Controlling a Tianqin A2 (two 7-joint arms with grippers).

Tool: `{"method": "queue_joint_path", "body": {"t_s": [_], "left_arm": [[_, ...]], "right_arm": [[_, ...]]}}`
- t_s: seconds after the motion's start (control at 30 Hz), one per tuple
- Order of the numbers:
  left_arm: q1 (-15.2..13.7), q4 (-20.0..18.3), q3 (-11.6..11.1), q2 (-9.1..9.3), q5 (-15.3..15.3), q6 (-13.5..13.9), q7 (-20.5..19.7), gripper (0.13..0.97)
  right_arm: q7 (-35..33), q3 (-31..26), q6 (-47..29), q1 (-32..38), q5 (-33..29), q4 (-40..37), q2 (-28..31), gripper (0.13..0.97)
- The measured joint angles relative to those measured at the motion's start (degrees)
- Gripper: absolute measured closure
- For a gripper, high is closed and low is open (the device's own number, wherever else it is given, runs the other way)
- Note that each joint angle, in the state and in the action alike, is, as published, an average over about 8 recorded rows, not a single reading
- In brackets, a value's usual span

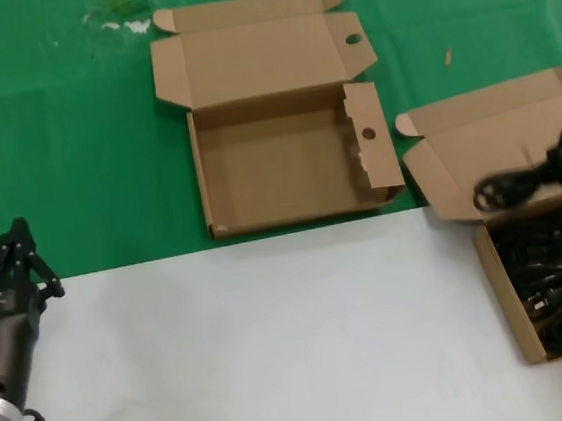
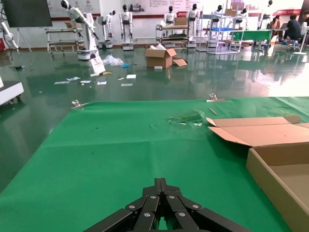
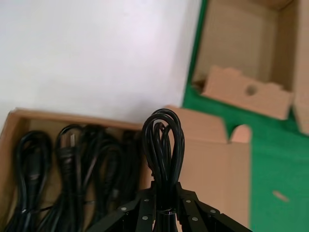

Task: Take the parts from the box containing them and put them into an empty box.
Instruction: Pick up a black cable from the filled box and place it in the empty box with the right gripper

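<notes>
Right hand (image 3: 164, 212): clenched on a black power cable (image 3: 163, 145), the looped end standing up between its fingers. In the head view the hand itself is cut off at the frame edge; only its fingers and the lifted cable (image 1: 539, 178) show, hanging over the lid of the plain-flapped box (image 1: 497, 258).

Remaining cables (image 3: 72, 164) lie coiled in that box; individual count hard to make out.

Box with round holes (image 1: 286, 160): open on the green cloth (image 1: 53, 144), nothing inside.

Left hand (image 1: 15, 261): low at the desk (image 1: 275, 342) edge, fingertips together, holding nothing.
</notes>
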Motion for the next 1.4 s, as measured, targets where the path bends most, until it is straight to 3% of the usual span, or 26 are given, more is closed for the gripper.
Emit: {"method": "queue_joint_path", "body": {"t_s": [0.27,0.67,1.0,1.4], "left_arm": [[0.0,0.0,0.0,0.0,0.0,0.0,0.0,0.957],[0.0,0.0,0.0,0.0,0.0,0.0,0.0,0.957],[0.0,0.0,0.0,0.0,0.0,0.0,0.0,0.957],[0.0,0.0,0.0,0.0,0.0,0.0,0.0,0.957]], "right_arm": [[5.63,-0.39,-3.01,8.55,-1.58,2.69,-4.83,0.897],[8.09,-5.28,2.66,17.77,-6.05,-4.5,-21.27,0.897],[6.34,-8.83,10.19,17.92,-8.31,-14.27,-31.19,0.897],[3.3,-10.45,17.28,15.52,-8.25,-24.05,-37.02,0.889]]}}
